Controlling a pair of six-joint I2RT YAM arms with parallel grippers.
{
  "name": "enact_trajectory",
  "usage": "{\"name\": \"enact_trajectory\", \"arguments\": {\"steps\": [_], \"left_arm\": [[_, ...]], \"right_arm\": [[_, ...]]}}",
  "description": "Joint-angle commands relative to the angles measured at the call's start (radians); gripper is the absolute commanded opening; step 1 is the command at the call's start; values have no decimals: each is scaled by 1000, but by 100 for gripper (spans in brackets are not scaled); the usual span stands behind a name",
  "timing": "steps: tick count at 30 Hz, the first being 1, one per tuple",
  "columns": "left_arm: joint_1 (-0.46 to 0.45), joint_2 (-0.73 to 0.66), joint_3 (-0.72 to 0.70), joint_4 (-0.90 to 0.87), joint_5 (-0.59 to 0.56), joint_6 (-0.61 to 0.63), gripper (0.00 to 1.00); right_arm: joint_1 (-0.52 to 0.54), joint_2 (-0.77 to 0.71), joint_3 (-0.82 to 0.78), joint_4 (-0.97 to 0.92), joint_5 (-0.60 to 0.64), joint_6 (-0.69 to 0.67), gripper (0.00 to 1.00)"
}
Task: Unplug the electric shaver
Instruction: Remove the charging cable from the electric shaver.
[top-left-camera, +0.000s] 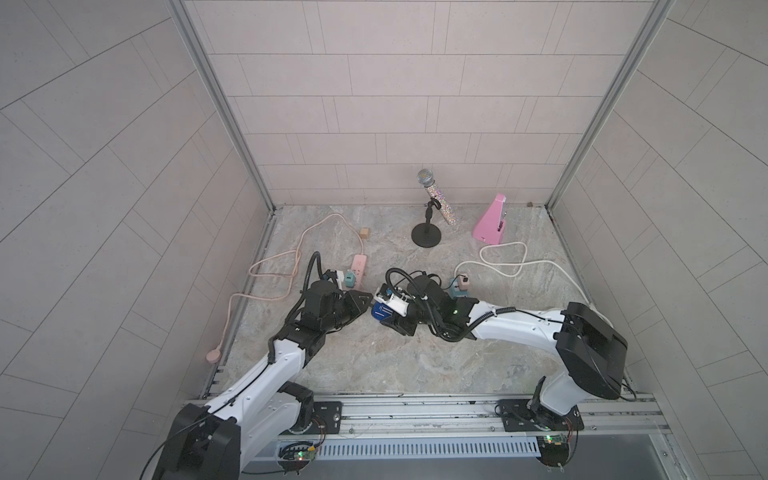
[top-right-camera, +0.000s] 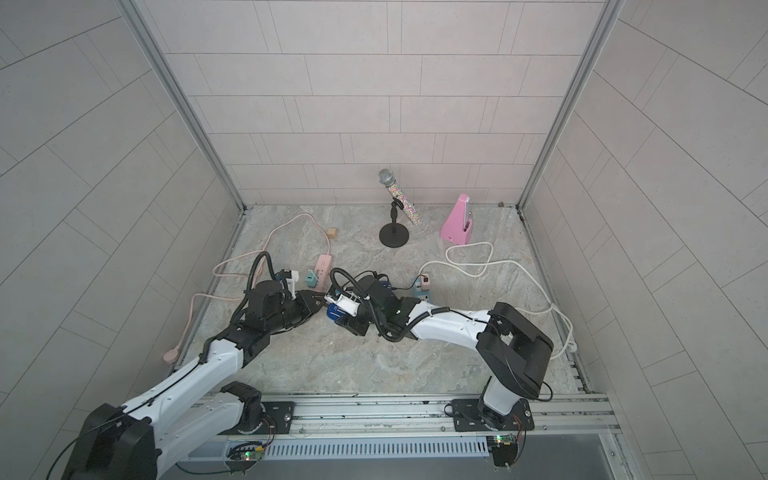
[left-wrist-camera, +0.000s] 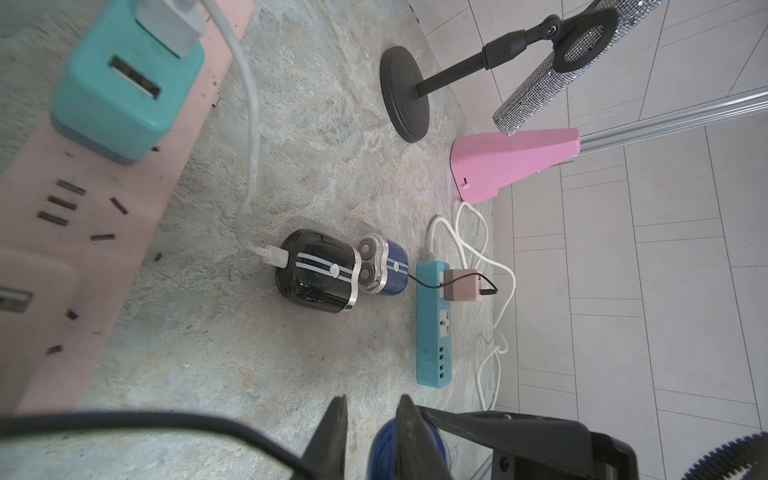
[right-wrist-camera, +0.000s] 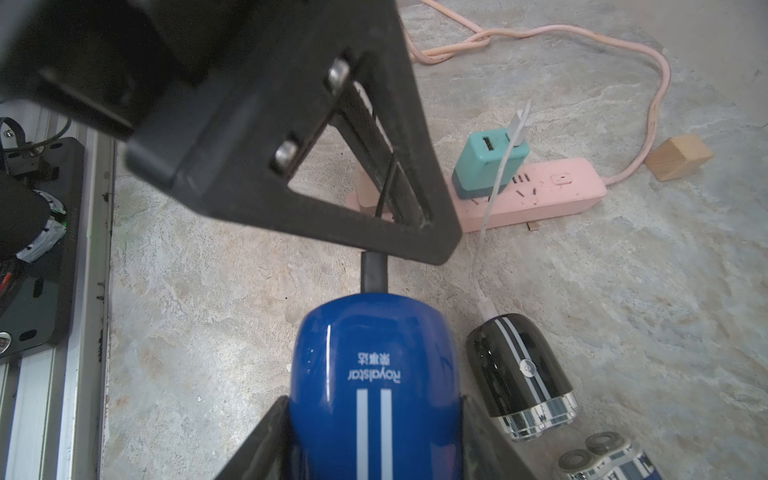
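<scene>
Your right hand (right-wrist-camera: 374, 436) had the blue shaver (right-wrist-camera: 370, 353) clamped between its fingers, one finger on each flank of the body, with the printed side facing the wrist camera. In both top views that shaver sat near the middle of the tabletop (top-left-camera: 374, 365). Whether it rested on the surface or hung just above it could not be told.

A black plug (right-wrist-camera: 374, 276) was seated in the shaver's rounded end, and your left hand (left-wrist-camera: 372, 409) had its tip right over that plug. Its fingers stood narrow, with a slim gap between them. Whether they actually pinched the plug could not be told from these views.

Just beside the held shaver lay a black shaver (left-wrist-camera: 316, 270), joined by a white cable (left-wrist-camera: 249, 145) to a teal adapter (left-wrist-camera: 120, 95) on the pink power strip (right-wrist-camera: 552, 195). A second blue shaver (left-wrist-camera: 392, 270) lay against the black one. Near it, a blue power strip (left-wrist-camera: 432, 332) carried a pink adapter (left-wrist-camera: 461, 284). A microphone (top-left-camera: 434, 195) on its stand and a pink wedge (top-left-camera: 492, 220) stood by the back wall, well apart from your hands.
</scene>
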Motion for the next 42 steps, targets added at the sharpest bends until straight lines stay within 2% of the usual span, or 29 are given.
{"name": "enact_trajectory", "arguments": {"steps": [1, 11, 16, 26, 42], "left_arm": [[-5, -11, 20, 10, 0, 4, 19], [-4, -9, 24, 17, 11, 2, 12], [-5, -8, 26, 27, 15, 0, 0], [-4, -4, 29, 39, 26, 7, 0], [-1, -74, -17, 99, -57, -26, 0]], "right_arm": [[8, 7, 22, 11, -2, -1, 27], [7, 11, 22, 17, 4, 1, 27], [7, 13, 26, 10, 7, 2, 27], [9, 1, 24, 13, -12, 15, 27], [9, -37, -26, -2, 4, 32, 26]]}}
